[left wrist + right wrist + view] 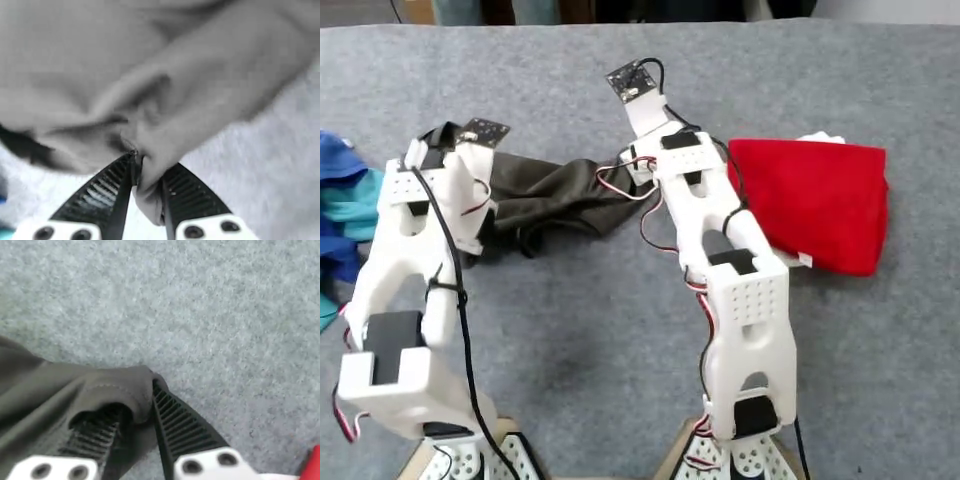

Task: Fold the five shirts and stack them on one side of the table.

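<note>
A dark grey shirt (555, 195) lies crumpled on the grey table (620, 340), stretched between the two arms. My left gripper (142, 161) is shut on a fold of this shirt (150, 75) at its left end, and in the high view it (442, 140) sits there. At the shirt's right end my right gripper (137, 402) is shut on a hemmed edge of the shirt (55, 390). A folded red shirt (815, 200) rests on the table right of the right arm, with a white piece of cloth (820, 137) peeking out behind it.
Blue and teal shirts (342, 200) are heaped at the table's left edge. Bare grey cloth surface (225, 315) stretches beyond the right gripper, and open table lies in front between the two arm bases.
</note>
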